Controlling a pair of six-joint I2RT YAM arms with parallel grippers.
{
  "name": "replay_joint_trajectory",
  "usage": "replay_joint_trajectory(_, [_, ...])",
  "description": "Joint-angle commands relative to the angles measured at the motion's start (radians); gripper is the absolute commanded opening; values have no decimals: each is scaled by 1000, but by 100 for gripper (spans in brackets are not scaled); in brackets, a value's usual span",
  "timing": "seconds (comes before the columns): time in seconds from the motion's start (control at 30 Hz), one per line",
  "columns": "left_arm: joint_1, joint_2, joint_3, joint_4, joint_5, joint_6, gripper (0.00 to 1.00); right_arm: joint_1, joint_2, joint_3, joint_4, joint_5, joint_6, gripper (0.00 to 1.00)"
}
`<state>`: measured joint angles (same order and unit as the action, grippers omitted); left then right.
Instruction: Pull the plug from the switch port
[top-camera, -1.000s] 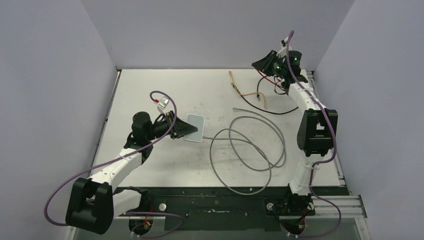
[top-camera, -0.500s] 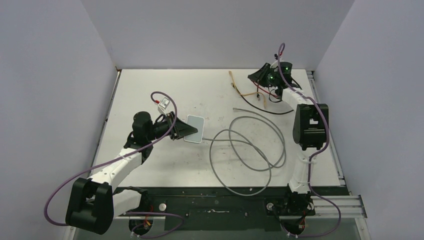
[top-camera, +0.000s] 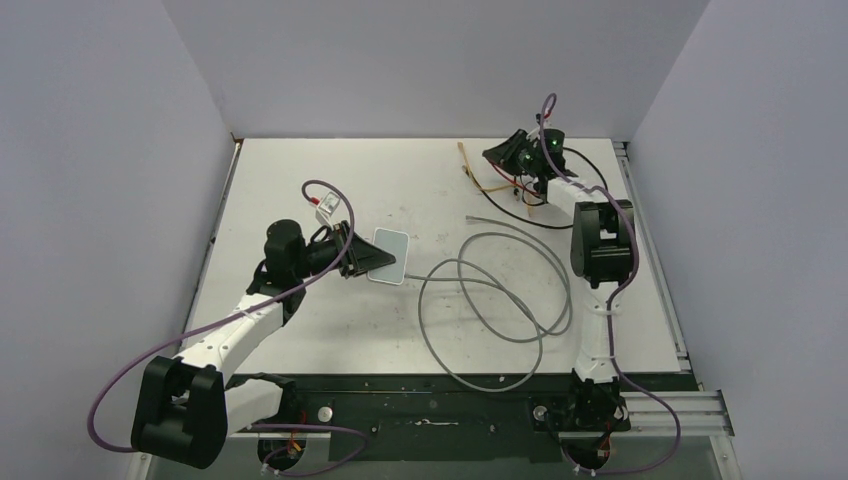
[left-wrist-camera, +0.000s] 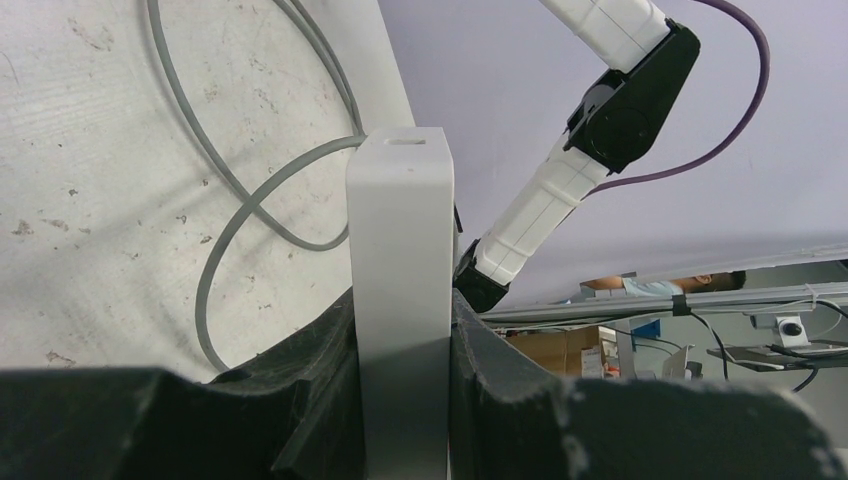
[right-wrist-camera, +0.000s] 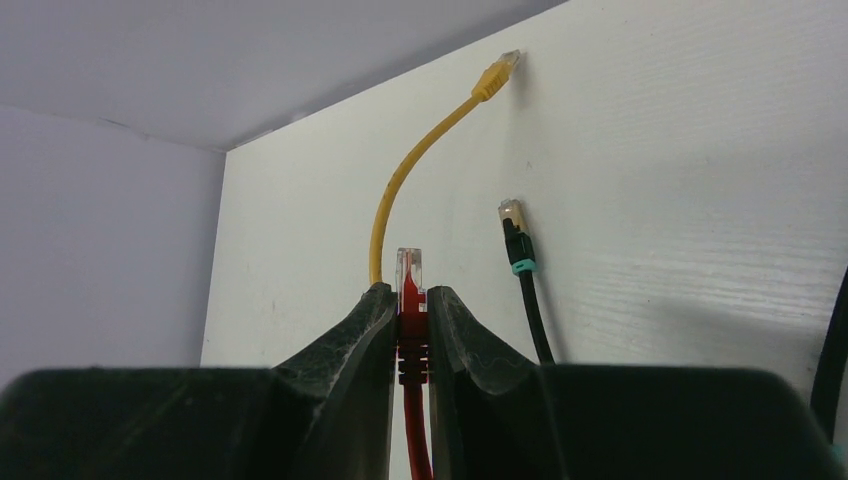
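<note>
Top external view: a scuffed white counter (top-camera: 330, 170) is closed in by plain lilac-grey walls (top-camera: 420, 60) on three sides. At 9 o'clock the left pincer (top-camera: 380, 262) is clamped tight on a small flat pale grey-white box with rounded corners (top-camera: 391, 243). Well apart at 1 o'clock, the right pincer (top-camera: 492, 155) is closed on the clear plug of a red cable (right-wrist-camera: 410, 270), near a yellow cable (right-wrist-camera: 385, 215) and a black cable (right-wrist-camera: 530, 300). Grey cable loops (top-camera: 421, 305) lie from centre toward 4 o'clock.
</note>
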<state>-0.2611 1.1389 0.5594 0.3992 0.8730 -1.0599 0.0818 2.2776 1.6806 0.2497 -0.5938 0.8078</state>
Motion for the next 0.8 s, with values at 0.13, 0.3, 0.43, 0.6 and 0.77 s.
replay_joint_trajectory(0.13, [0,-39,37,4,16,20,0,29,86,131,134,88,132,5])
replay_joint_trajectory(0.3, [0,-53,29,-3,10,20,0,47,144,217,121,97,159,5])
replay_joint_trajectory(0.43, [1,-64,24,-6,9,18,0,57,175,281,100,102,161,6])
replay_joint_trajectory(0.6, [1,-75,17,-10,5,18,0,58,191,305,87,97,163,16])
replay_joint_trajectory(0.77, [1,-87,8,-12,1,18,0,57,171,316,24,122,112,39])
